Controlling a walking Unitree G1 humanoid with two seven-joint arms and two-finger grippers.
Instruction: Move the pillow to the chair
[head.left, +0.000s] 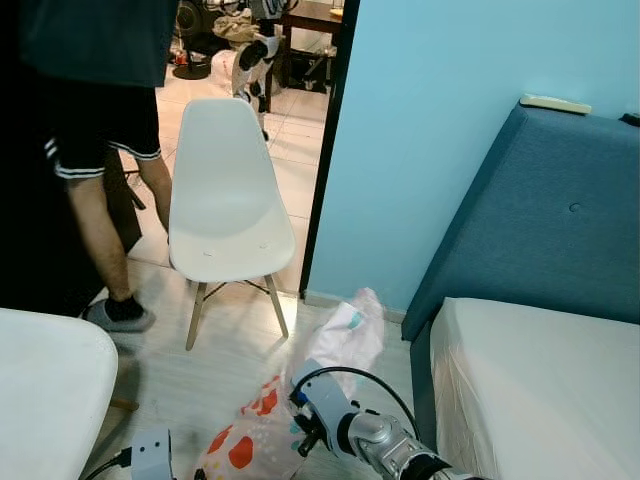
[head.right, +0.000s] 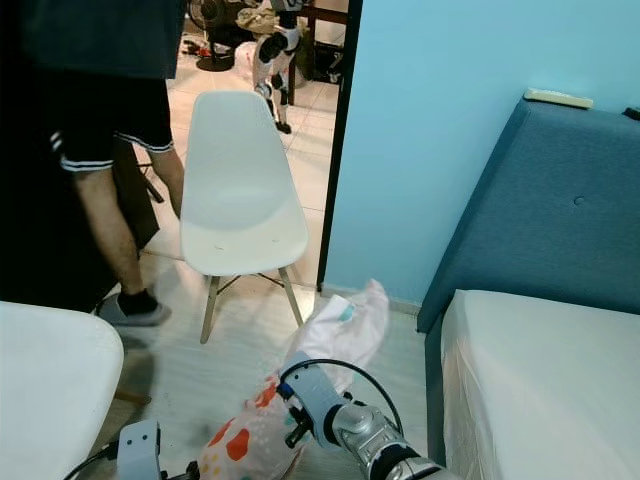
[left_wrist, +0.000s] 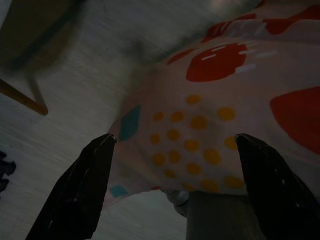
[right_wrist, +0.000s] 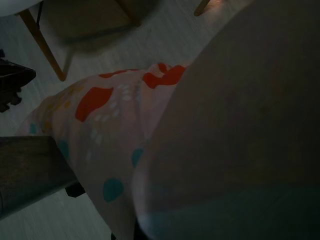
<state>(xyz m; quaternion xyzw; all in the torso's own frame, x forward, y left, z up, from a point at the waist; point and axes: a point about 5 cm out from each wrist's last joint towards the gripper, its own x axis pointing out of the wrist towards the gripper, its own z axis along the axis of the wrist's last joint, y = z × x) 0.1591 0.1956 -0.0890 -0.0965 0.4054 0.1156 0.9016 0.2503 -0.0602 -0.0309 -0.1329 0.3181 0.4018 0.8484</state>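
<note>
The white pillow with red and yellow spots (head.left: 300, 400) hangs above the pale wooden floor (head.left: 225, 350) near the white plastic chair (head.left: 228, 195). The left hand (left_wrist: 175, 137) spreads wide over it; the right hand holds it.

The right arm (head.left: 385, 440) is silver metal with rounded joint segments, a pale grey block at the wrist and a thin black cable looping over it. The left arm (head.left: 150, 455) ends in a pale grey block with a black cable trailing off. The left gripper (left_wrist: 175, 145) has two long, glossy black fingers (left_wrist: 80, 190) tapering to narrow tips.
</note>
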